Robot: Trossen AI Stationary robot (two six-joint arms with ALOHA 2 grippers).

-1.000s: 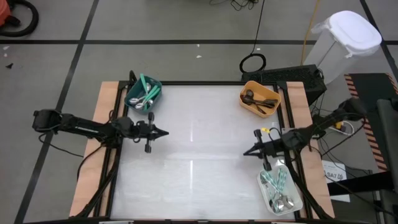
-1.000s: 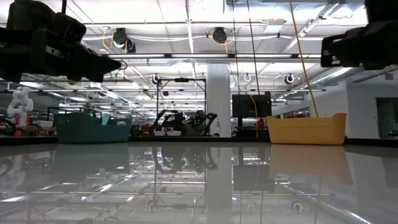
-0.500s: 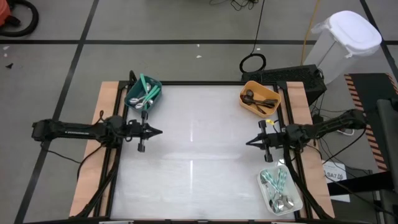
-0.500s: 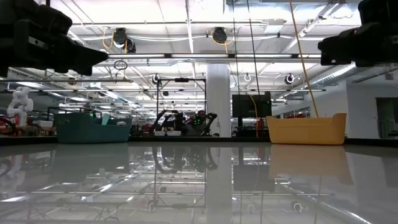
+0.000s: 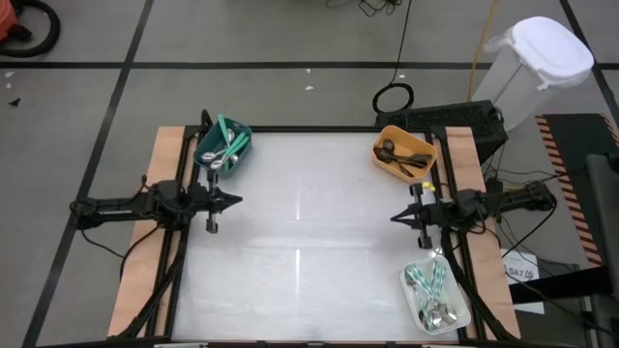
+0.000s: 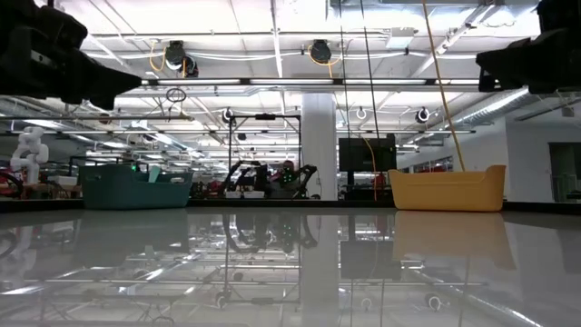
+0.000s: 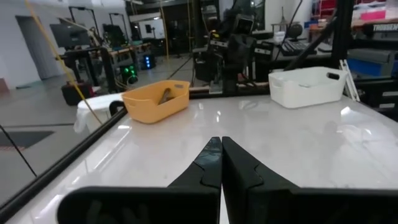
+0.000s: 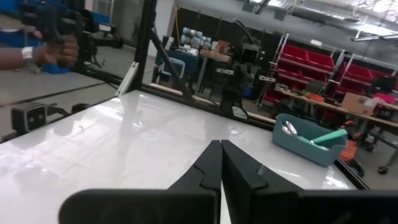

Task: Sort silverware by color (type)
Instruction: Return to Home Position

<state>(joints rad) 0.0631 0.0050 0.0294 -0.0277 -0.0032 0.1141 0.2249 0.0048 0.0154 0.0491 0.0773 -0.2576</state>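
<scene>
Silverware (image 5: 432, 282) binned, the left gripper (image 5: 235, 201) and right gripper (image 5: 395, 217) hung empty, fingers (image 7: 208, 165) pressed together, seemingly bound only for home.

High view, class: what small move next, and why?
Probably draw both arms back to rest: all visible silverware lies in the teal bin, orange bin and white bin, and the left tool and right tool hover shut, empty, at the table edges.
</scene>
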